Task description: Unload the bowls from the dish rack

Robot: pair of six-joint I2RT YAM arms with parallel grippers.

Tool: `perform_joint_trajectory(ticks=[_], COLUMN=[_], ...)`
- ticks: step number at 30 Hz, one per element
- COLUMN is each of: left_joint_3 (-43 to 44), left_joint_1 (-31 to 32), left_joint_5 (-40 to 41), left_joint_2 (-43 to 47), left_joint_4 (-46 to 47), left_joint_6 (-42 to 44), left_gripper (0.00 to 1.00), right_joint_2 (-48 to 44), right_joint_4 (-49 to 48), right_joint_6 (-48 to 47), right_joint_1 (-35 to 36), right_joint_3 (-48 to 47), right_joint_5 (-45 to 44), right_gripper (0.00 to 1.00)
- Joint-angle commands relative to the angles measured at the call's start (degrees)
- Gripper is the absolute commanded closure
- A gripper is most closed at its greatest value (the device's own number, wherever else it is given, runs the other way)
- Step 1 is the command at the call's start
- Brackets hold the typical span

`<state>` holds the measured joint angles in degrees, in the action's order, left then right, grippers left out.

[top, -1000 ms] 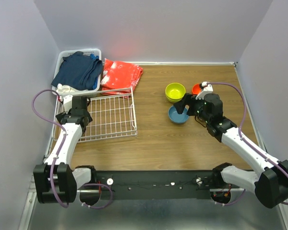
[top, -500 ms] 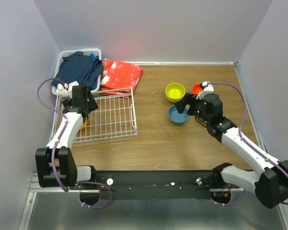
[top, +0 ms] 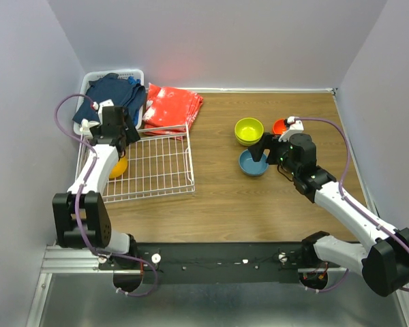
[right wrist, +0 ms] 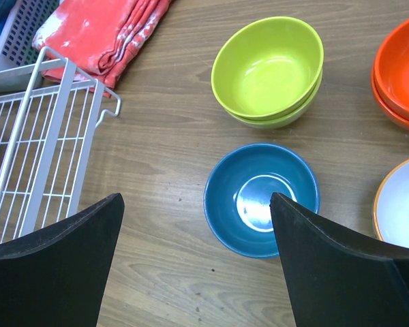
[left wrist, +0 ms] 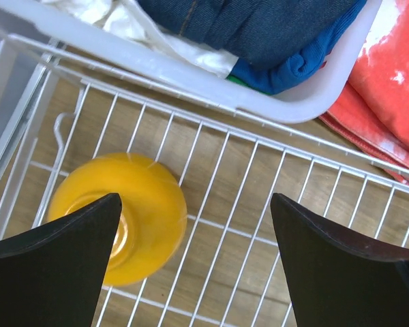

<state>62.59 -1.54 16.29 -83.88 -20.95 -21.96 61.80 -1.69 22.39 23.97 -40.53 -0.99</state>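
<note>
The dish rack (top: 160,163) lies at the left of the table. One yellow-orange bowl (top: 118,167) sits upside down at its left side. My left gripper (top: 123,139) hovers open above the rack's far left part. In the left wrist view the yellow-orange bowl (left wrist: 133,211) lies under the left finger, untouched. On the wood at the right stand a stack of two lime green bowls (top: 249,129), a blue bowl (top: 252,165) and red-orange bowls (top: 279,126). My right gripper (top: 261,151) hangs open over the blue bowl (right wrist: 259,197), holding nothing.
A white plastic basket (top: 126,71) of dark blue clothes stands behind the rack, with a red-orange cloth (top: 172,103) beside it. A pale bowl (right wrist: 402,204) with an orange rim shows at the right edge of the right wrist view. Walls close in on three sides.
My left arm has swung toward the far end of the rack, uncovering the yellow-orange bowl. The right arm has not moved.
</note>
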Motion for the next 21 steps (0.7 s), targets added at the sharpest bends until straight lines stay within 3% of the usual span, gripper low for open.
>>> perform_joint_trajectory(ticks=[1, 9, 21], left_joint_3=[-4.13, -11.26, -3.89], left_joint_1=[-0.13, 0.4, -0.74], left_joint_5=[3.13, -3.46, 2.33], left_joint_2=[8.18, 13.92, 2.76], left_joint_4=[-2.34, -2.34, -2.25], left_joint_6=[-4.31, -10.3, -6.44], left_gripper=[0.01, 0.01, 0.01], right_joint_2=[-0.8, -0.72, -2.3], right_joint_4=[-0.42, -0.59, -0.59], right_joint_6=[-0.86, -0.77, -0.68], right_joint_1=[0.38, 0.38, 0.38], right_joint_3=[0.81, 0.98, 1.86], right_joint_5=[-1.29, -1.11, -1.73], right_gripper=[0.04, 0.04, 0.04])
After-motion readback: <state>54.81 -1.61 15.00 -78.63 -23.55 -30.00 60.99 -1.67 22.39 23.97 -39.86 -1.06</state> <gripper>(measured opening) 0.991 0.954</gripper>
